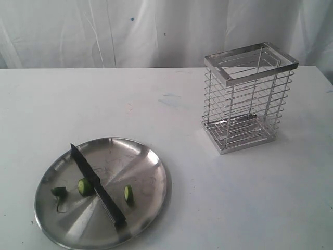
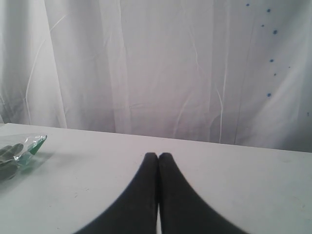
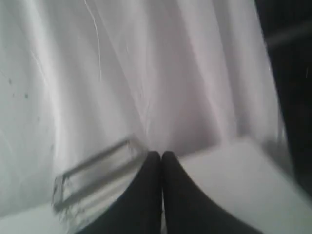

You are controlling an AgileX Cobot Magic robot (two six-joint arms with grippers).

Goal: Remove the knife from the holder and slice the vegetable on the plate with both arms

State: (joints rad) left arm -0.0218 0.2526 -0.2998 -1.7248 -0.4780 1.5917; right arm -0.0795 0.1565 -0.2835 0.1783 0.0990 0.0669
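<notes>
Left jaws closed, empty, high over table (image 2: 253, 185); right jaws closed, tilted, near holder (image 3: 97, 163).

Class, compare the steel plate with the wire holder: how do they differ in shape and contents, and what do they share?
The plate is round, shallow and solid; the holder is a tall rectangular cage of wire. The plate carries the knife and three vegetable pieces; the holder shows nothing inside. Both are shiny metal and rest on the white table.
</notes>
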